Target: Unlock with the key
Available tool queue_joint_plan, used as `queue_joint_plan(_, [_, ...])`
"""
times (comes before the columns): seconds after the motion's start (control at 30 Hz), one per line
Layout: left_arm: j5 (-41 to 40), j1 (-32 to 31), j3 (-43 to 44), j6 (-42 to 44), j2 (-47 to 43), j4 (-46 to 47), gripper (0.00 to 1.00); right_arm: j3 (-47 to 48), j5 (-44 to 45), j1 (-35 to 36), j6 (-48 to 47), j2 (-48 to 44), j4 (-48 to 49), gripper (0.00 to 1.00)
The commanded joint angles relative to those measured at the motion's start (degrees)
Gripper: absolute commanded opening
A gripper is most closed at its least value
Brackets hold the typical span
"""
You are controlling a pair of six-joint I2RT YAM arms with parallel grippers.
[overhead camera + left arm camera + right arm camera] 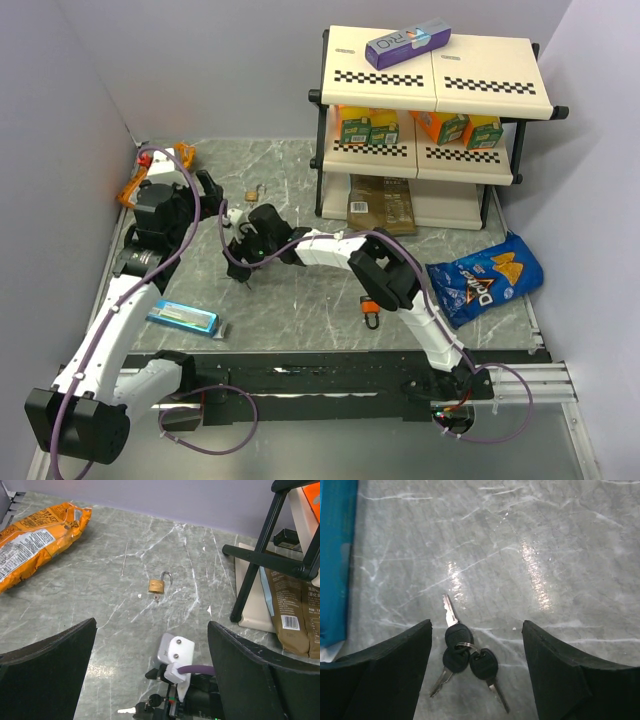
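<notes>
The key bunch (467, 655), three black-headed keys with silvery blades on a ring, lies flat on the grey marble table. My right gripper (477, 677) is open just above it, one finger on each side, not touching; in the top view this gripper (243, 268) points down at mid-table. The keys also show at the bottom of the left wrist view (149, 703). The brass padlock (157, 585) lies farther back, shackle looking open; it also shows in the top view (257, 193). The orange-red padlock (371, 308) lies beside the right arm. My left gripper (150, 680) is open and empty.
An orange snack bag (35, 535) lies at the far left. A blue box (183, 318) sits near the front left. A Doritos bag (485, 280) lies at the right. A black-framed shelf (430, 120) with boxes stands at the back right, brown packets (382, 205) under it.
</notes>
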Motion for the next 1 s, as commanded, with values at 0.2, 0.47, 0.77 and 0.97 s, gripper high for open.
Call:
queue_joint_plan(0.2, [2.12,-0.03,0.80,-0.59,-0.31,2.40,0.96,1.45,4.52,2.00,-2.51,0.96,-3.01,0.71])
queue_joint_plan(0.47, [2.56,-0.03,0.80,-0.68,-0.22,2.32,0.96,-1.63,8.13,3.23,-3.91,-0.71,-3.72,0.69])
queue_joint_plan(0.77, [3.35,-0.03,0.80,-0.94,-0.05,2.32,0.96,-3.21,11.29,4.73,-6.64,-1.59,-6.69,0.65])
queue_joint_plan(0.97, [3.61,-0.03,0.80,-1.03,0.13,2.32,0.96,-4.26,13.41,5.52,-7.26,-2.55,-8.20,0.63])
